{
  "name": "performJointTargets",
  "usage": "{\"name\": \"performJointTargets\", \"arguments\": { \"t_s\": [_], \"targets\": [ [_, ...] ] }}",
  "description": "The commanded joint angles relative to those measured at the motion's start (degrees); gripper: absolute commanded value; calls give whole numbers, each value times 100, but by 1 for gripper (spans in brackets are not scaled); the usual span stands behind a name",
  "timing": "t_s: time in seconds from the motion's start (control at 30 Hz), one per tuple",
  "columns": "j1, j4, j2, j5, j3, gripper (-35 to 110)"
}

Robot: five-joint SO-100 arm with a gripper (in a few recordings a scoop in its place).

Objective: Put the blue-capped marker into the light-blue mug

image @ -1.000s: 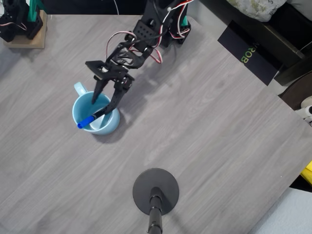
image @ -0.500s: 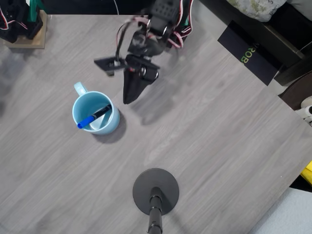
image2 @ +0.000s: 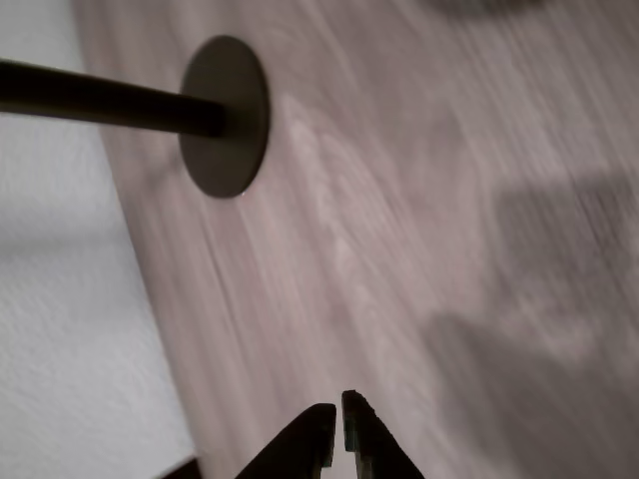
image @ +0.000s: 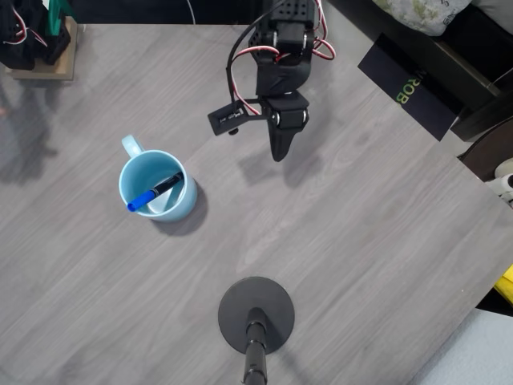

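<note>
The blue-capped marker (image: pixel 155 192) lies slanted inside the light-blue mug (image: pixel 157 186), cap over the left rim. The pincer (image: pixel 277 152), closed and empty, hangs well right. Little risk remains: a jolt to the worktop (image: pixel 361 241) could tip the marker out.

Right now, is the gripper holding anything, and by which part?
Nothing is held. The gripper is shut and empty above the table; the blue-capped marker rests inside the light-blue mug.

Light-blue mug (image: pixel 157 186); blue-capped marker (image: pixel 155 192); grey woodgrain table (image: pixel 345 233).
</note>
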Motion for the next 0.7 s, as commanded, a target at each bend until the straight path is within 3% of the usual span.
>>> {"name": "performJointTargets", "arguments": {
  "t_s": [0.0, 0.43, 0.67],
  "targets": [
    [-325, -141, 1538, 202, 1239, 0],
    [-562, 765, 4315, 193, 3182, 0],
    [-615, 861, 4482, 272, 3735, 0]
  ]
}}
